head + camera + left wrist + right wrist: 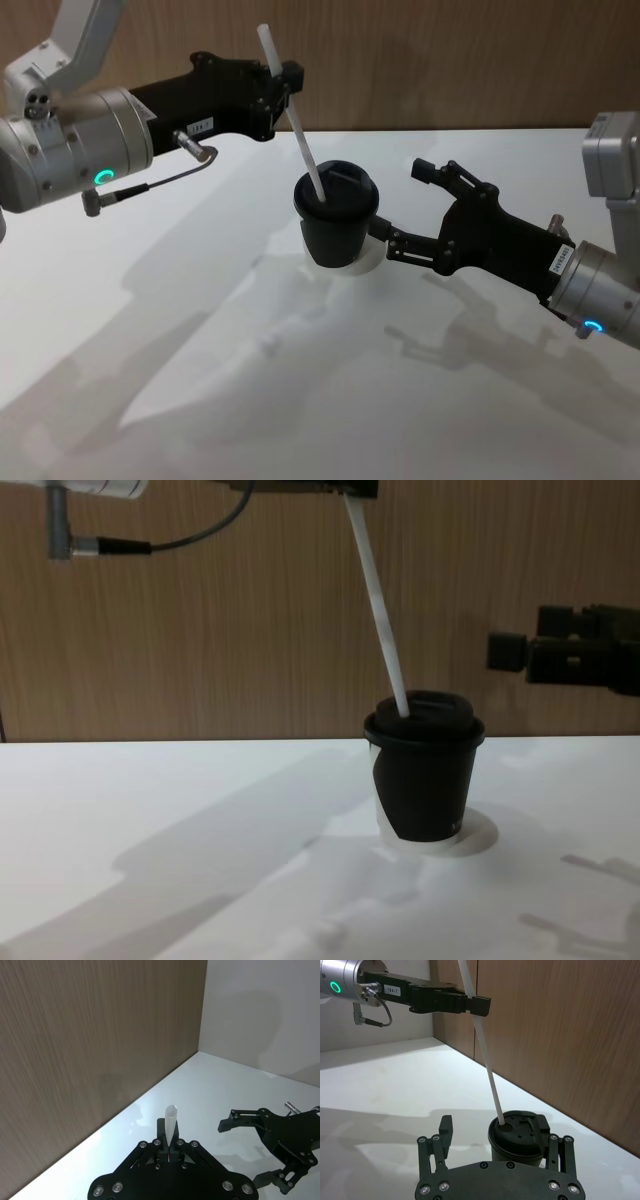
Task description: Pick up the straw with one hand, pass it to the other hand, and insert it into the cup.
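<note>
Now you are seating the straw (300, 130) in the cup (337, 222).

From the head you are watching the left claw (283, 88) clenching the tilted straw, tip at the lid; the right claw (400, 212), spread, is flanking the cup. Its wrist is showing the tip touching the lid's hole: next, I'd judge, press down. From the chest the white bench (150, 860) is meeting a wood wall (200, 630).

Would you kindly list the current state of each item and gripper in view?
White plastic straw: tilted, lower tip at the lid opening.
Black paper cup with domed lid: upright, lidded.
Left gripper: shut on the straw's upper part.
Right gripper: open, beside the cup.
</note>
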